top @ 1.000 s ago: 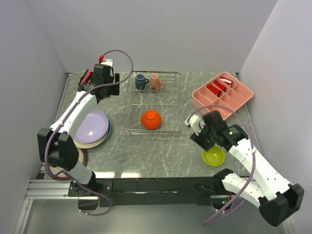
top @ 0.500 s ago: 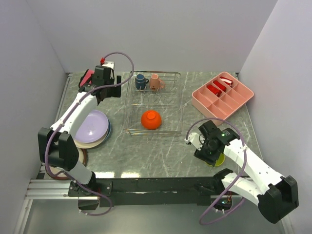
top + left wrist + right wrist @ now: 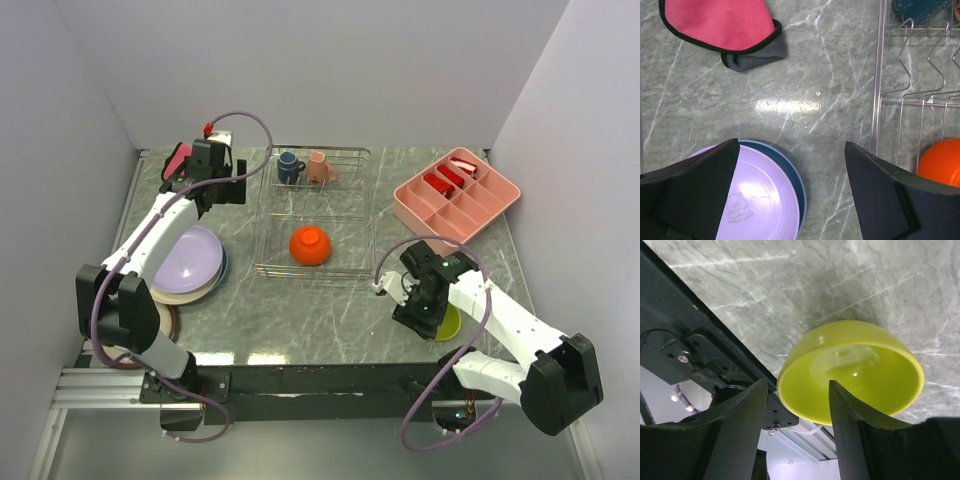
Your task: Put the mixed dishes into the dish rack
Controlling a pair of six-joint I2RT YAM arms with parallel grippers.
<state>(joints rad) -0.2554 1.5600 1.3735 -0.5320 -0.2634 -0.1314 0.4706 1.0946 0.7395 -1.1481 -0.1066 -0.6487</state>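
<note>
**Right jaws astride the yellow-green bowl; left hand empty beside the plates**

Your right gripper [image 3: 797, 382] is down at the yellow-green bowl [image 3: 860, 375], one finger outside the wall and one over the inside. The jaws are parted and not yet clamped, with a sliver of gap showing beside the outer finger. The bowl sits mouth-up on the table [image 3: 330, 310] by its near edge, well apart from the dish rack [image 3: 877, 75].

Your left gripper [image 3: 791, 145] is spread wide and holding nothing. It hangs over bare table between the rack's left rim and the plate stack. There the lavender plate [image 3: 760, 195] lies on top of a blue plate [image 3: 799, 185]. The red-pink cloth [image 3: 720, 22] lies folded beyond them.

In the rack, the orange bowl [image 3: 310, 245] is upside down near the front. The dark blue mug [image 3: 290, 166] and pink cup [image 3: 319, 168] sit side by side at the far end.
</note>
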